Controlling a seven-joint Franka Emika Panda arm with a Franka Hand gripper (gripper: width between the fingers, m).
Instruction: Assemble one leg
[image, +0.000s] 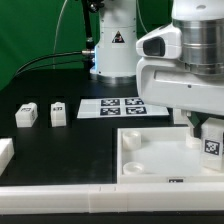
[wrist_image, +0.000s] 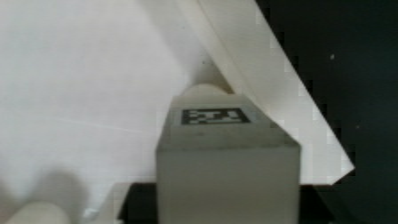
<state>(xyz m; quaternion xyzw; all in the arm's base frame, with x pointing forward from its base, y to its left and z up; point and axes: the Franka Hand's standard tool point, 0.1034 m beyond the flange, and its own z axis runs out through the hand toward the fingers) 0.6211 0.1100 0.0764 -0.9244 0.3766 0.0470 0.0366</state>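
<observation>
Nearest is the small white stubby plastic leg (wrist_image: 221, 168) with its square marker, seemingly clamped in the gripper (image: 205, 131) over the big white square plastic tray (image: 150, 158), at the exterior view's right. Picking up looks done; seating it in a socket remains, I judge.

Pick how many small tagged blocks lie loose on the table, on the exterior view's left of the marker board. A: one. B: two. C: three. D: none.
B: one leg and a second leg sit side by side on the black table, on the exterior view's left of the marker board.
</observation>
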